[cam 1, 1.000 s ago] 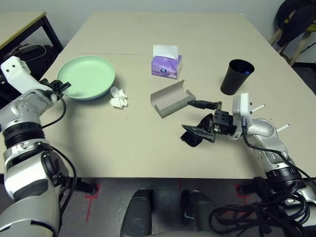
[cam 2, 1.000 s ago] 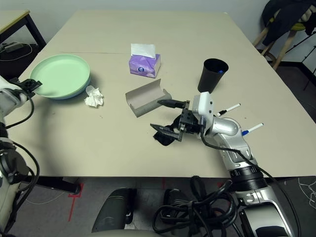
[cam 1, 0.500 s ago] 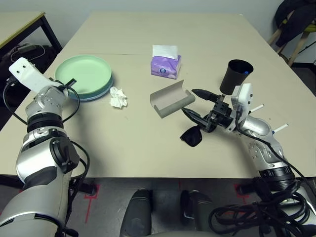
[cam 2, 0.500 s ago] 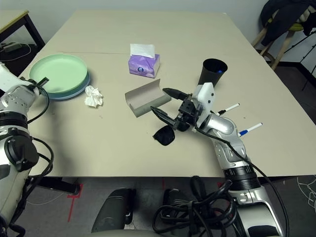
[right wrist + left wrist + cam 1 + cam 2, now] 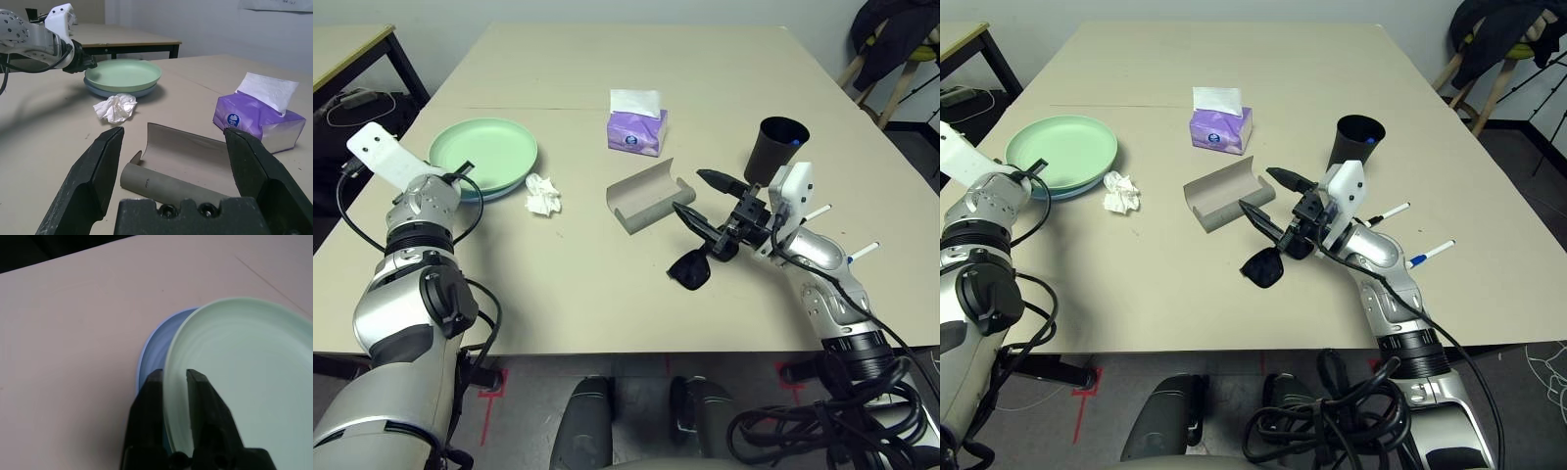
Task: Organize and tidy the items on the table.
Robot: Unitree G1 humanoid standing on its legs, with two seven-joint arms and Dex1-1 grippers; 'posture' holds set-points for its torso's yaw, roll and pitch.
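A pale green plate [image 5: 484,157] sits tilted on a pale blue plate [image 5: 151,347] at the table's [image 5: 607,284] left. My left gripper [image 5: 175,379] pinches the green plate's near rim, jaws nearly closed. Crumpled white tissue [image 5: 542,194] lies beside the plates. The grey glasses case [image 5: 646,194] lies open mid-table. My right gripper [image 5: 695,196] stands wide open just right of the case, holding nothing. Black sunglasses [image 5: 690,271] lie on the table under it. The black cup [image 5: 775,152] stands behind it. Two white pens [image 5: 816,211] [image 5: 862,252] lie to its right.
A purple tissue box [image 5: 637,132] stands behind the glasses case. A dark-framed desk [image 5: 352,44] is off the table's far left corner, and a chair [image 5: 891,59] is at the far right.
The green plate has come down a little, still tilted on the blue plate, and my left gripper's jaws are pinching its rim. My right gripper rose off the sunglasses and turned toward the case.
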